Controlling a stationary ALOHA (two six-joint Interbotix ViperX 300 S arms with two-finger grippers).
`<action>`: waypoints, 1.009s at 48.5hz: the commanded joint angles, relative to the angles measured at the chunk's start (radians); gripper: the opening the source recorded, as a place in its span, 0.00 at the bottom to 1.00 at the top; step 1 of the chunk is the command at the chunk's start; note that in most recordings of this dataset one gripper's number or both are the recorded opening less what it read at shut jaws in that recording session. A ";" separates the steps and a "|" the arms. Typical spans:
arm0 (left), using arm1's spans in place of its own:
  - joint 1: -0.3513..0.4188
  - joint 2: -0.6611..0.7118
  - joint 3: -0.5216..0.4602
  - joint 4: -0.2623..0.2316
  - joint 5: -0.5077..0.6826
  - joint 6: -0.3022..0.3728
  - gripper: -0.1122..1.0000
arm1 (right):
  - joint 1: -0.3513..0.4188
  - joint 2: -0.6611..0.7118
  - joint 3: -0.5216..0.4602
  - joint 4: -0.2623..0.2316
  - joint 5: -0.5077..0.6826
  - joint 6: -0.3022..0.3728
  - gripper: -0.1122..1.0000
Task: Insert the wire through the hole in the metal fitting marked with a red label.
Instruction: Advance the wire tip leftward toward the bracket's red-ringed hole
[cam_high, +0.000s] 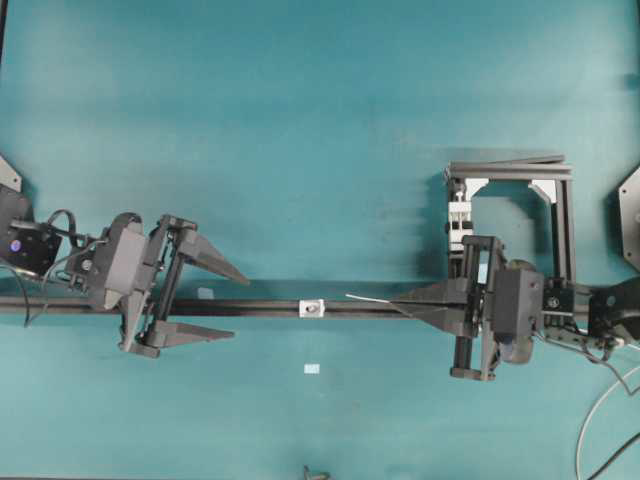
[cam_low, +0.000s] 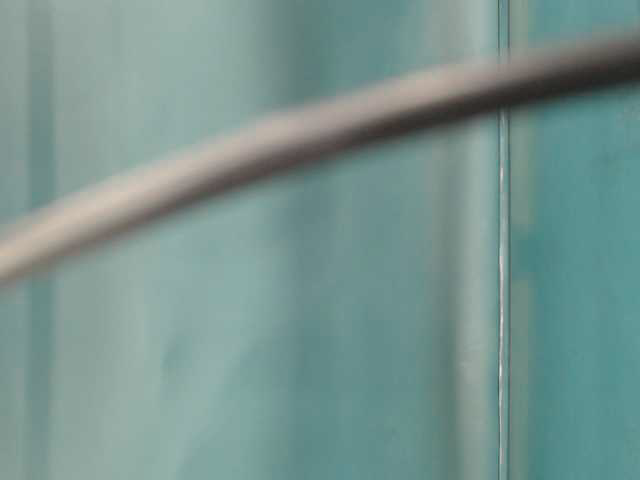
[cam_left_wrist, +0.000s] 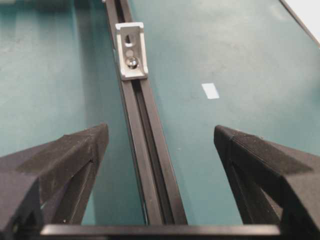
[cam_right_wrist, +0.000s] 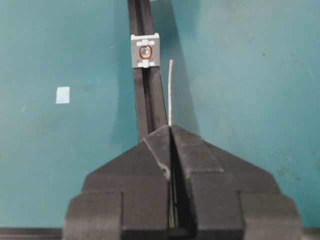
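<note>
Right wrist view shows our right gripper clenched on the thin silvery-grey wire, aimed beside the small silvery metal fitting, while our left gripper straddles the black rail, spread wide.

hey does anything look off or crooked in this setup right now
One thing: the wire held in the shut right gripper is slightly bowed, and its tip sits to the right of the metal fitting rather than lined up with the hole. Also, the table-level view is blocked by a blurred cable.
</note>
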 joint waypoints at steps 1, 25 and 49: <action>-0.005 0.002 -0.003 -0.002 -0.037 -0.002 0.65 | 0.012 -0.009 0.000 -0.002 -0.014 0.005 0.10; -0.005 0.037 -0.018 0.000 -0.043 -0.002 0.65 | 0.021 -0.009 0.002 -0.002 0.034 0.008 0.10; -0.005 0.032 -0.017 0.005 -0.043 -0.002 0.65 | 0.021 -0.006 0.000 -0.002 0.038 0.008 0.10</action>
